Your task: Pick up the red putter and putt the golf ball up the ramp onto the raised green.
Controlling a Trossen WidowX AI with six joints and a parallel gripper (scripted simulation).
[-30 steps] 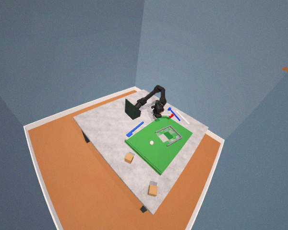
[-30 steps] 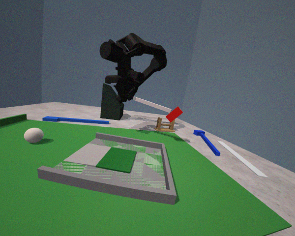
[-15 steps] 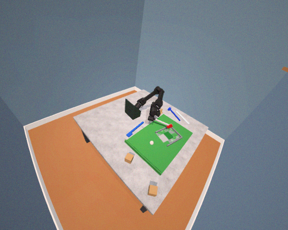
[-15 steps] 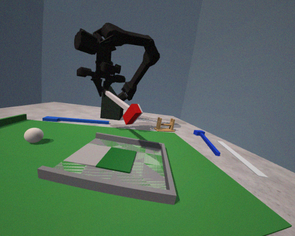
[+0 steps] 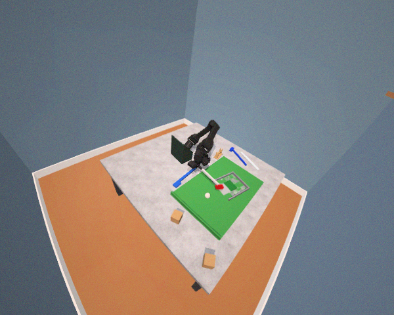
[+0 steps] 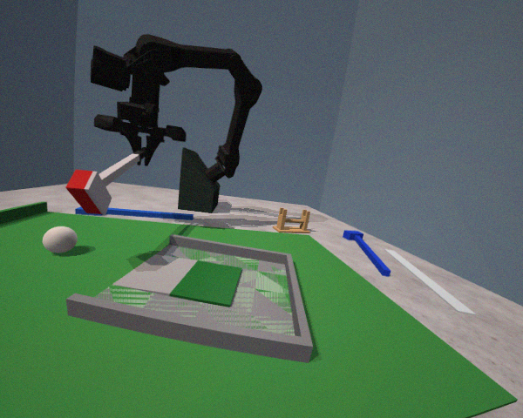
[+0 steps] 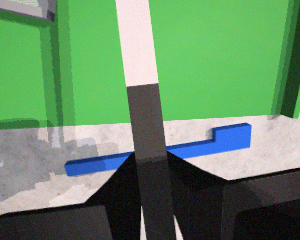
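Observation:
My gripper is shut on the dark grip of the red putter, above the table edge of the green mat. The red putter's white shaft slopes down and outward to its red and white head, which hangs over the mat. The white golf ball rests on the green mat, apart from the head. The raised green is a dark green square behind the pale ramp.
A grey border surrounds the green on three sides. A blue putter lies below the gripper. Another blue putter, a white strip and a wooden rack lie beyond. Two wooden blocks stand near the front.

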